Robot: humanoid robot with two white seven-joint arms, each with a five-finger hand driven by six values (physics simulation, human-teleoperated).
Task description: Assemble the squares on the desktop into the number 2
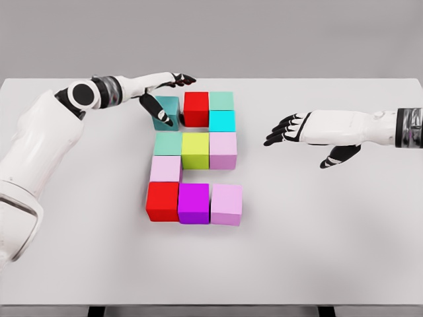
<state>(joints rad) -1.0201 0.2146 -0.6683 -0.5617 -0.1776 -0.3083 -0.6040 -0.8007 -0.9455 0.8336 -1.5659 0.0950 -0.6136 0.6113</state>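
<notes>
My left hand [162,99] is up at the top left of the block cluster, thumb down on the near face of the dark teal cube [166,109] and fingers reaching over its far side, but it is not gripping that cube. The cube sits slightly skewed, just beside the red cube [196,107] of the top row. Right of that red one comes a pale green cube [222,100], with a cyan cube [223,120] touching it in front.

Middle row: mint cube [168,143], yellow-green cube [195,150], lilac cube [223,150], all touching. A pale pink cube [165,169] sits below the mint one. Bottom row: a second red cube [162,201], magenta cube [193,203], light purple cube [227,203].

My right hand [301,132] hovers over the white desk [330,251], well clear of the blocks on their right, fingers spread and holding nothing.
</notes>
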